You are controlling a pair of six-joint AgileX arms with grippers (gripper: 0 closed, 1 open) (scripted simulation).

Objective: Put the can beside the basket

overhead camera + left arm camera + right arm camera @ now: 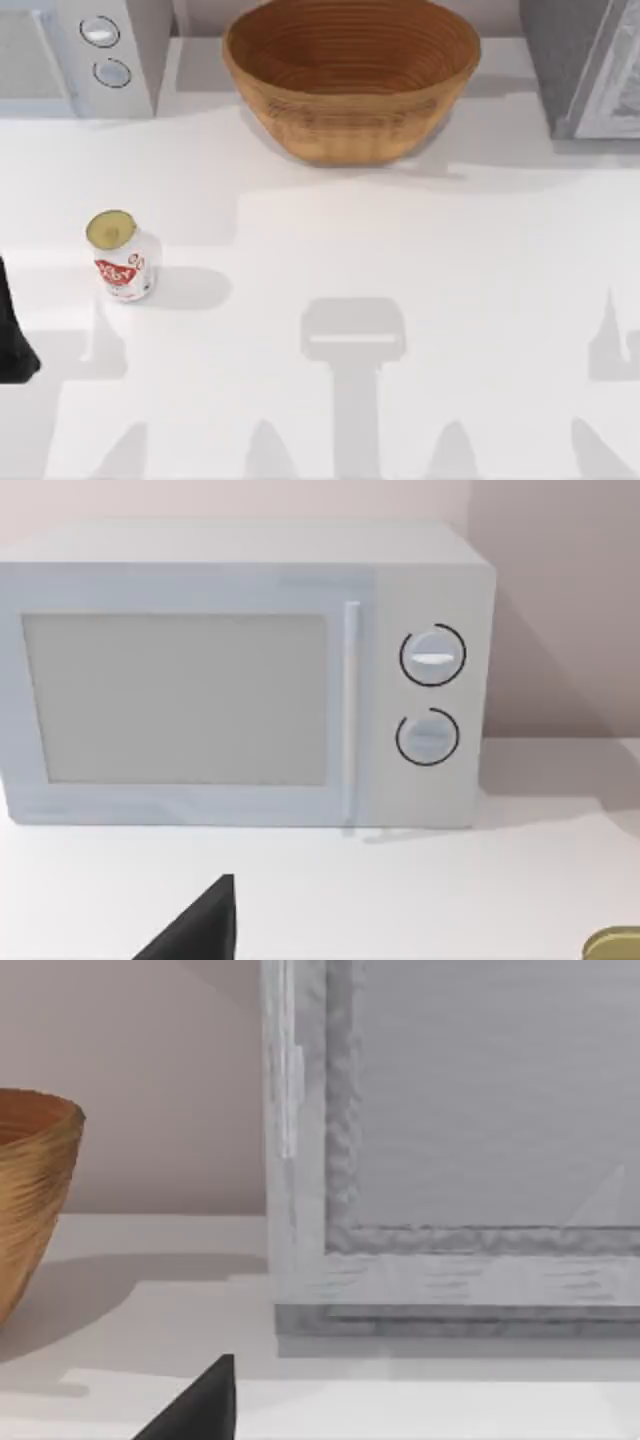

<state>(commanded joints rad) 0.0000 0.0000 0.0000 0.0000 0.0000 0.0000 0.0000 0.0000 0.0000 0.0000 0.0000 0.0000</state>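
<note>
the can (122, 256) stands upright just ahead of my left gripper (14, 330), well apart from the basket (350, 80); i cannot tell its opening. reachable, ungrasped.

Beside the ribbed orange-brown woven wicker basket (350, 75): a small white red-labelled, gold-topped can (120, 256) and a pale grey microwave (240, 675).

A plain white table (420, 260) fills the scene, crossed by soft grey shadows. At its far left corner stands a white microwave (240, 670) with a pale door window and two round dials. At the far right sits a grey cabinet (460, 1150). Behind them rises a bare pinkish-beige wall (150, 1070).
</note>
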